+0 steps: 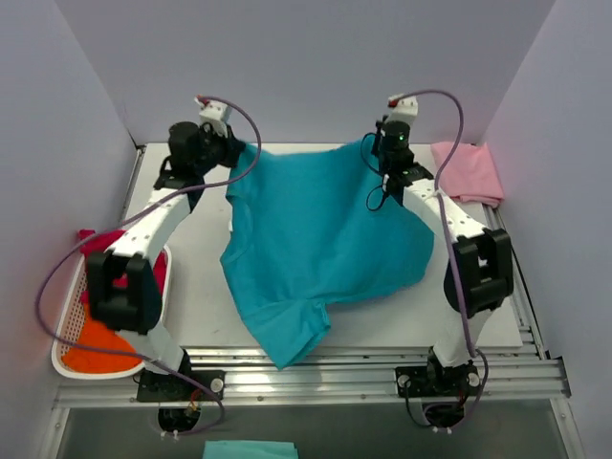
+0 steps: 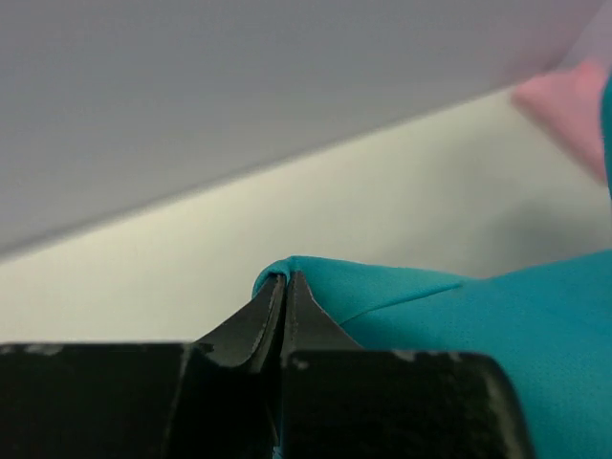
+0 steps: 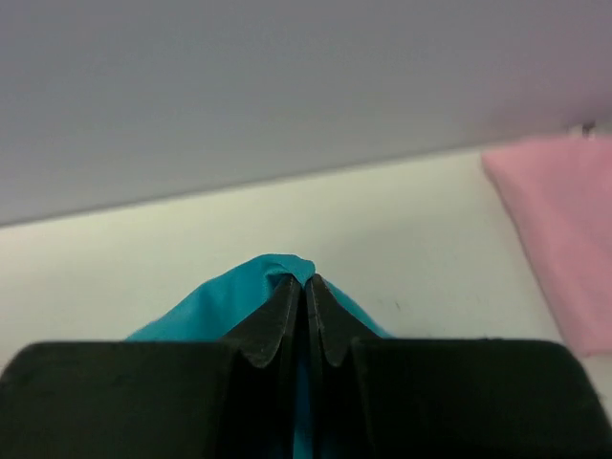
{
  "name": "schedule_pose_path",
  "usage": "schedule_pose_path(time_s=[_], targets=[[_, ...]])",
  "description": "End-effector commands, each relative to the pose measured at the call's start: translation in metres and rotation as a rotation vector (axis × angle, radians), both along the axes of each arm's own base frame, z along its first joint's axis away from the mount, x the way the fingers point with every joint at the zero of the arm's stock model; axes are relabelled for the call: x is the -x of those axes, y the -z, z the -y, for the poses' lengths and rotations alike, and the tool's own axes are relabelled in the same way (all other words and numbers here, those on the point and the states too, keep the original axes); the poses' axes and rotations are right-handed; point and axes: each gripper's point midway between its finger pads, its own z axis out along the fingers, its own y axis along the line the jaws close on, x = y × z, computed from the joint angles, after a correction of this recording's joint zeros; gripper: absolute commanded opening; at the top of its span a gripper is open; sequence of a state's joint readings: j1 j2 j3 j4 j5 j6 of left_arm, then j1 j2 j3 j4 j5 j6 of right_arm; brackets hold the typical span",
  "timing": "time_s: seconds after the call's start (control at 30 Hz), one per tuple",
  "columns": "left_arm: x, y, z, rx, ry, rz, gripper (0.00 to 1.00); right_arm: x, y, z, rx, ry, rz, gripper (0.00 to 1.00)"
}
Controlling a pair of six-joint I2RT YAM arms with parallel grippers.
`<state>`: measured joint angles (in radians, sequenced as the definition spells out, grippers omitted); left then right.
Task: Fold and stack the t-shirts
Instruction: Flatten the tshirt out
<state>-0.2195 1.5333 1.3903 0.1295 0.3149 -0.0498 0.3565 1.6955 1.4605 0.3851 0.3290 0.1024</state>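
The teal t-shirt (image 1: 325, 239) is smooth matt cloth, the basket (image 1: 63, 320) plastic

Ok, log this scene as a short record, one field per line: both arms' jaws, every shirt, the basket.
left gripper: jaws shut on a far corner of the teal t-shirt
right gripper: jaws shut on the same shirt's far edge
teal t-shirt: held up in the air above the table, near end swung out toward its front edge
pink t-shirt: folded, far right corner of the table
basket: at the table's left edge, holds the orange t-shirt and the magenta-red t-shirt
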Motion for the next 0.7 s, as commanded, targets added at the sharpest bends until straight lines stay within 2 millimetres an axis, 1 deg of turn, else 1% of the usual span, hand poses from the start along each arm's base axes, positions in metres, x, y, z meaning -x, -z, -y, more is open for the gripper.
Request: schedule_pose_path(time_s=[0.0,0.03,0.07,0.1,0.13,0.17,0.2,0.23,0.27,0.3,0.33,0.37,0.4,0.43,0.47,0.5,0.53,0.57,0.6,0.63,0.67], targets=[[-0.071,0.117,-0.007,0.023,-0.005,-0.282,0.02,-0.035,0.052,0.033,-0.165,0.120,-0.072,0.00],[-0.090,0.106,-0.006,0.032,0.001,-0.275,0.02,-0.048,0.083,0.031,-0.168,0.136,-0.126,0.00],[-0.096,0.129,-0.009,0.030,0.001,-0.355,0.03,-0.052,0.100,0.030,-0.161,0.143,-0.167,0.00],[-0.108,0.164,-0.005,0.031,0.011,-0.424,0.06,-0.055,0.113,0.028,-0.156,0.142,-0.193,0.00],[-0.114,0.170,-0.005,0.041,0.011,-0.440,0.18,-0.060,0.132,0.026,-0.152,0.143,-0.228,0.00],[-0.120,0.171,-0.004,0.043,0.013,-0.438,0.32,-0.062,0.135,0.025,-0.163,0.146,-0.238,0.00],[-0.124,0.183,-0.006,0.040,0.000,-0.456,0.63,-0.062,0.140,0.025,-0.163,0.146,-0.247,0.13],[-0.126,0.186,-0.009,0.047,-0.017,-0.460,0.98,-0.062,0.140,0.025,-0.168,0.151,-0.245,0.61],[-0.126,0.189,-0.011,0.052,-0.023,-0.461,0.94,-0.061,0.140,0.024,-0.171,0.142,-0.244,0.97],[-0.125,0.185,-0.016,0.062,-0.026,-0.451,0.94,-0.060,0.138,0.023,-0.173,0.133,-0.240,1.00],[-0.126,0.179,-0.018,0.082,-0.034,-0.431,0.94,-0.058,0.130,0.023,-0.177,0.131,-0.229,1.00],[-0.127,0.172,-0.021,0.095,-0.041,-0.408,0.94,-0.057,0.127,0.023,-0.183,0.128,-0.225,1.00],[-0.120,0.165,-0.023,0.104,-0.043,-0.398,0.94,-0.053,0.118,0.024,-0.190,0.126,-0.213,1.00],[-0.117,0.155,-0.027,0.119,-0.060,-0.380,0.94,-0.050,0.114,0.023,-0.193,0.122,-0.208,1.00],[-0.112,0.126,-0.032,0.128,-0.077,-0.321,0.94,-0.047,0.109,0.025,-0.197,0.128,-0.200,1.00],[-0.105,0.127,-0.036,0.129,-0.099,-0.323,0.94,-0.039,0.100,0.026,-0.202,0.127,-0.188,1.00],[-0.101,0.115,-0.040,0.138,-0.126,-0.300,0.94,-0.035,0.093,0.027,-0.208,0.124,-0.171,1.00],[-0.095,0.106,-0.043,0.147,-0.140,-0.285,0.94,-0.029,0.090,0.031,-0.204,0.142,-0.166,1.00],[-0.082,0.091,-0.045,0.156,-0.149,-0.270,0.94,-0.021,0.075,0.037,-0.212,0.155,-0.138,1.00],[-0.074,0.084,-0.043,0.176,-0.149,-0.278,0.94,-0.014,0.081,0.040,-0.211,0.172,-0.150,1.00],[-0.061,0.073,-0.039,0.179,-0.155,-0.282,0.94,-0.008,0.080,0.050,-0.203,0.219,-0.147,1.00]])
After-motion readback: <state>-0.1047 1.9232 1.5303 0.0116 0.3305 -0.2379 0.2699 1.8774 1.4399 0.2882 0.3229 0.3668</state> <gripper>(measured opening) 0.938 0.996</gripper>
